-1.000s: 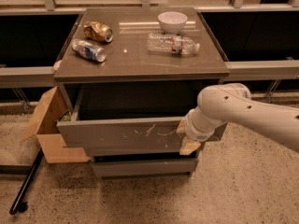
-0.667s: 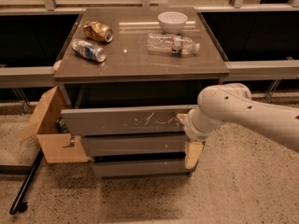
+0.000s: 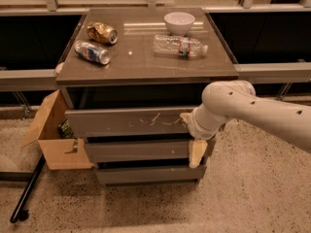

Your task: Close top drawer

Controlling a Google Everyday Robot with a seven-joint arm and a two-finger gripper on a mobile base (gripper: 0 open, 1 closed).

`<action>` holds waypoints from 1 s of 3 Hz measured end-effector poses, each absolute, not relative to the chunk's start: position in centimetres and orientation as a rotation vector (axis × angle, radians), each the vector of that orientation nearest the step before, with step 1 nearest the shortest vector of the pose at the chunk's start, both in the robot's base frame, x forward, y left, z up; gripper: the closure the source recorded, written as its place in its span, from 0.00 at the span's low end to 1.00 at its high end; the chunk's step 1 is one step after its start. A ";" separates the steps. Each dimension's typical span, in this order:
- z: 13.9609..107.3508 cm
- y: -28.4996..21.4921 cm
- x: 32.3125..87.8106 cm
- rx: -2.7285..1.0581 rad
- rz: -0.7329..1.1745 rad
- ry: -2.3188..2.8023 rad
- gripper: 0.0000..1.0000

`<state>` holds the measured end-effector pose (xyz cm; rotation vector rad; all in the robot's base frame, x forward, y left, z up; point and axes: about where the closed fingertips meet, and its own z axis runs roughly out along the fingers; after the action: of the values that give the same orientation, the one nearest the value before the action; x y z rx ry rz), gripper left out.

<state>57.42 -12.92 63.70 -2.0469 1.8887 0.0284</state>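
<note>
The top drawer [image 3: 126, 122] is a wide grey panel with pale squiggly scratches, just under the cabinet's tabletop [image 3: 146, 62]. It stands out a short way, and a dark gap shows above it. My gripper [image 3: 195, 136] is at the drawer front's right end, against the panel, hanging down over the drawer below. My white arm [image 3: 252, 110] reaches in from the right. The drawer's inside is hidden.
Two plain grey drawer fronts [image 3: 136, 150] [image 3: 146, 174] sit below. On the tabletop lie a crushed can [image 3: 102, 32], a second can [image 3: 92, 52], a white bowl [image 3: 179, 23] and a plastic bottle [image 3: 180, 45]. An open cardboard box [image 3: 53, 140] and a black pole [image 3: 26, 191] stand at the left.
The top drawer has slid from well out to nearly flush with the cabinet. My gripper has moved inward with its right end.
</note>
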 end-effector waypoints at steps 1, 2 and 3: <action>63.8 -12.4 60.2 -2.054 0.034 1.862 0.19; 63.9 -12.2 62.8 -2.048 0.038 1.849 0.41; 64.2 -12.1 63.4 -2.042 0.034 1.845 0.47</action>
<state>63.39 -12.11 64.15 -2.0418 1.8454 0.0344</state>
